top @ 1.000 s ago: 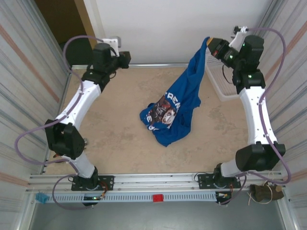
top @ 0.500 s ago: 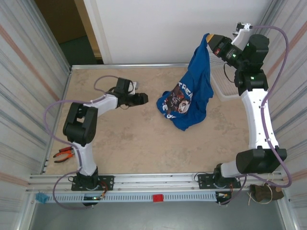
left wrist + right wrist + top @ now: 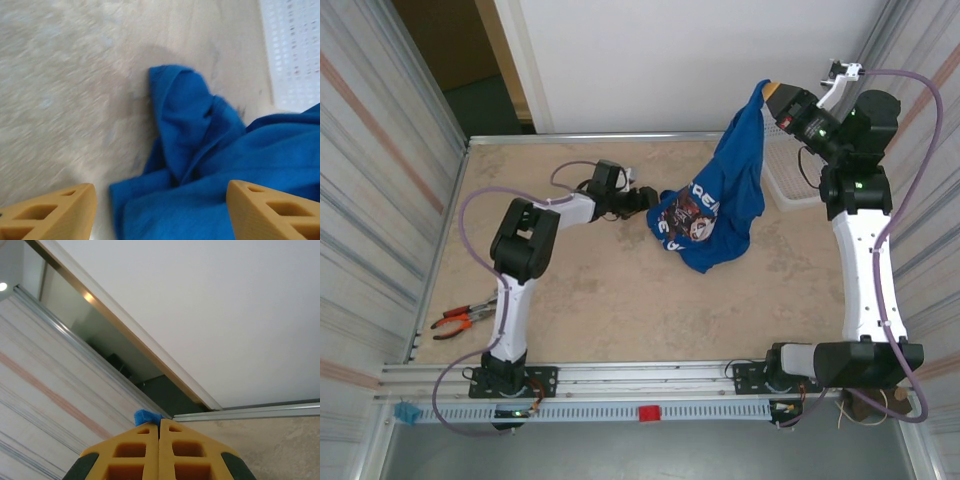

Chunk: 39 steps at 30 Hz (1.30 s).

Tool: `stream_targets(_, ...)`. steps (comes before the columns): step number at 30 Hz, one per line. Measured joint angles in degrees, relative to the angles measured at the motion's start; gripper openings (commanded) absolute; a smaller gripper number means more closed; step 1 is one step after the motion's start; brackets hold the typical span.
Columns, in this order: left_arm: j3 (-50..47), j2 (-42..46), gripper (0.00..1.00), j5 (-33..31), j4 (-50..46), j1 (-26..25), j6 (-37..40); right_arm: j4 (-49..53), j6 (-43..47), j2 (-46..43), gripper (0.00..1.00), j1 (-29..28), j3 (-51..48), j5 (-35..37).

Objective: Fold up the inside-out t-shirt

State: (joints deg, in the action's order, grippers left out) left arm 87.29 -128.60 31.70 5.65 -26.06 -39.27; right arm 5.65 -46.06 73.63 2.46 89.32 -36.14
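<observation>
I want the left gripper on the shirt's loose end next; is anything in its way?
Nothing visible. The open left gripper sits at the crumpled lower end of the t-shirt, blue cloth just ahead of its fingers on the table.

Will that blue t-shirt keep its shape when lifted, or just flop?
Probably floppy: the blue t-shirt hangs limp from the right gripper, its lower part bunched on the table. Likely light: one small pinch holds it up.

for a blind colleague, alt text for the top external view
The right pincer holds the blue t-shirt up by one edge, its printed lower part bunched on the table. The open left pincer sits beside the bunch; pliers lie far left.
</observation>
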Motion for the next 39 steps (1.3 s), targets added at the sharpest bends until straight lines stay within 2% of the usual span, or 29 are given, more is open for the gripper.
stream_targets(1, 1.70, -1.07, 0.56, 0.22, 0.39, -0.46, -0.72, 0.00, 0.00, 0.00, 0.00, 0.31, 0.00, -0.02)
stream_targets(4, 5.20, -3.91, 0.02, 1.49, 1.90, -1.95, -2.91, 0.02, 0.00, -0.04, 0.00, 1.25, 0.00, -0.31)
stream_targets(5, 5.40, -4.26, 0.00, 1.95, 2.36, -2.32, -3.50, 0.04, -0.04, -0.09, 0.00, 1.70, 0.00, -0.57)
stream_targets(8, 2.36, -2.05, 0.00, 2.47, 3.87, -2.34, -4.15, 0.07, -0.46, -0.52, 0.00, 3.50, 0.00, -1.57)
stream_targets(10, -2.16, 2.82, 0.00, 2.43, 3.98, -0.79, -4.31, 0.00, -0.87, -0.83, 0.00, 4.46, 0.02, -1.97)
stream_targets(14, -5.88, 15.87, 0.00, 1.03, 2.10, 6.49, -3.85, -0.22, -1.77, -0.48, 0.00, 5.03, 0.74, -2.95)
stream_targets(18, 0.90, 24.57, 0.00, -0.28, 0.76, 16.28, -2.95, -2.49, -3.50, 3.69, 0.00, 5.01, 3.85, -3.34)
stream_targets(22, 13.03, 25.31, 0.00, -1.38, -1.73, 22.21, -2.25, -4.15, -5.35, 12.74, 0.00, 4.68, 11.10, -4.15)
stream_targets(27, 21.16, 25.29, 0.00, -1.84, -6.05, 23.91, -1.86, -3.34, -6.45, 21.66, 0.00, 4.17, 21.84, -4.72)
stream_targets(34, 26.49, 26.47, 0.00, -2.34, -9.46, 26.05, -0.94, -2.58, -6.88, 24.04, 0.00, 4.02, 34.64, -5.97)
stream_targets(36, 23.91, 28.57, 0.00, -2.38, -9.40, 26.49, -0.74, -3.19, -6.69, 21.79, 0.00, 3.45, 32.48, -6.29)
stream_targets(39, 14.27, 34.69, 0.00, -2.29, -8.33, 26.77, -0.42, -4.90, -5.42, 14.29, 0.00, 1.88, 19.30, -6.36)
